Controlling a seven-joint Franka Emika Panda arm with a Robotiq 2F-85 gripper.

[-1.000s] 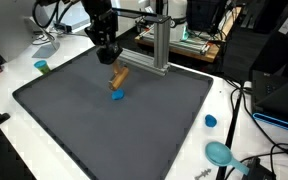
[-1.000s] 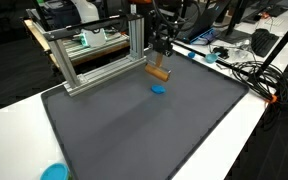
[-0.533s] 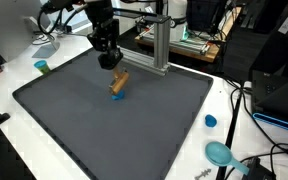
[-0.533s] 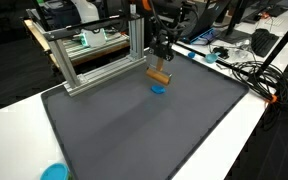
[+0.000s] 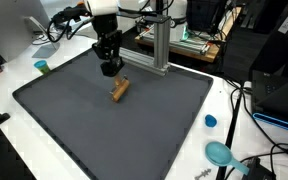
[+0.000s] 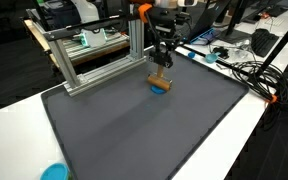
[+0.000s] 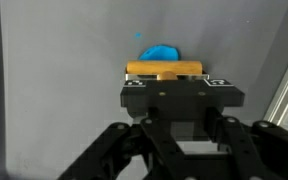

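While gripper (image 5: 110,69) pinches wooden roller (image 7: 164,69), long axis runs side-to-side in wrist view, above blue piece (image 7: 162,52).

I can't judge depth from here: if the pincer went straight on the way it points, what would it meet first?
The pincer, shut on the wooden roller, points down. The blue piece lies just beneath the roller, so that probably comes first, then the grey mat. Whether they already touch is unclear.

Robotics lab, aluminium frame (image 6: 138,40), tangled cables (image 6: 246,72)
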